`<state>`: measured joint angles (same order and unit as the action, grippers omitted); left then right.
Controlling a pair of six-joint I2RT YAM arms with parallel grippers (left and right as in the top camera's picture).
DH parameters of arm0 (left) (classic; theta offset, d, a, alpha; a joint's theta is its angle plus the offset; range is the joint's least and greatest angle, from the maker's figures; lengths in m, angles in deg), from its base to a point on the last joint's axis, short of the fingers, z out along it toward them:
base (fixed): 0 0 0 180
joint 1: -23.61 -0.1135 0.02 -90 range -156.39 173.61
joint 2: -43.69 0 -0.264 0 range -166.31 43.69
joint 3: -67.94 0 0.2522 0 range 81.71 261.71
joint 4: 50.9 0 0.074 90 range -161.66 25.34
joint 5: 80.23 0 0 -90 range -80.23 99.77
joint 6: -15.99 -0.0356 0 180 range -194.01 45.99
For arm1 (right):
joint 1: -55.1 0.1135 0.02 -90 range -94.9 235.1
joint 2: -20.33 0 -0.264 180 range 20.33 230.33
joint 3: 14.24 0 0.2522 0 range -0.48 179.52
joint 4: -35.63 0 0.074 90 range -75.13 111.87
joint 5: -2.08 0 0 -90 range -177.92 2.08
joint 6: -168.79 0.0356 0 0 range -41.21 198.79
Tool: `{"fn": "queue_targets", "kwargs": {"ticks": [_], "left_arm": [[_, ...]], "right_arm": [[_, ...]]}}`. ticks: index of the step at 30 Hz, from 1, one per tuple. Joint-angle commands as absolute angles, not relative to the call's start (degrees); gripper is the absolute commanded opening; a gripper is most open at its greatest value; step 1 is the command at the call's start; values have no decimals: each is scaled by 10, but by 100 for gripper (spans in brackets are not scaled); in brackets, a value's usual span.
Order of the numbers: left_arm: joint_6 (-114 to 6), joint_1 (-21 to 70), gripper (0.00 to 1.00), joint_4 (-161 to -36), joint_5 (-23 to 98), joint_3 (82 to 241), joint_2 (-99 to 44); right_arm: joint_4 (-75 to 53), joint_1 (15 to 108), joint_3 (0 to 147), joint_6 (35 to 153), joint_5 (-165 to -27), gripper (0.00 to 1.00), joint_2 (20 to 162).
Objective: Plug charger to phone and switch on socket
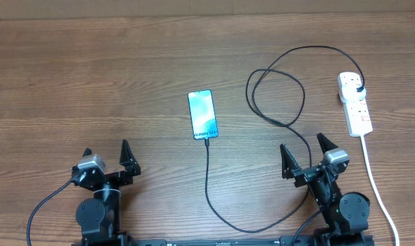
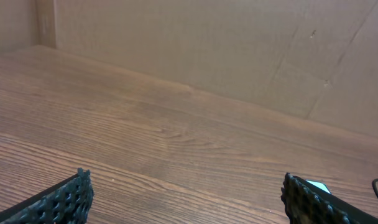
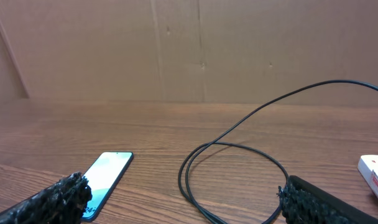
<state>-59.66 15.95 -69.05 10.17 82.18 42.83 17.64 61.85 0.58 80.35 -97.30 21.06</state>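
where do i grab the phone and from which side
Grip the phone across its two long edges, about midway along, coming straight down from above. It lies flat, screen up, so its thin sides offer little from the side and only the narrow width suits a two-finger pinch. The charger cable meets its near short end, so keep off that end.

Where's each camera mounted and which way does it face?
Overhead: above the table, looking straight down; left gripper and right gripper, open, near bottom edge.
Left wrist: low, facing across wood to a cardboard wall; own fingers in bottom corners.
Right wrist: low, facing phone, charger loop, power strip end; own fingers below.
Shared: overhead and right wrist both show those three.
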Motion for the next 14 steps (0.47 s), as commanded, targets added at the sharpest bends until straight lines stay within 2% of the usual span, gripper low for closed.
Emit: {"fn": "queue_targets", "kwargs": {"ticks": [1, 14], "left_arm": [[-612, 153, 99, -691, 107, 820, 434], [-612, 153, 100, -691, 107, 820, 434]], "right_arm": [[179, 615, 0, 809, -965, 100, 205], [179, 615, 0, 809, -965, 100, 205]]}}
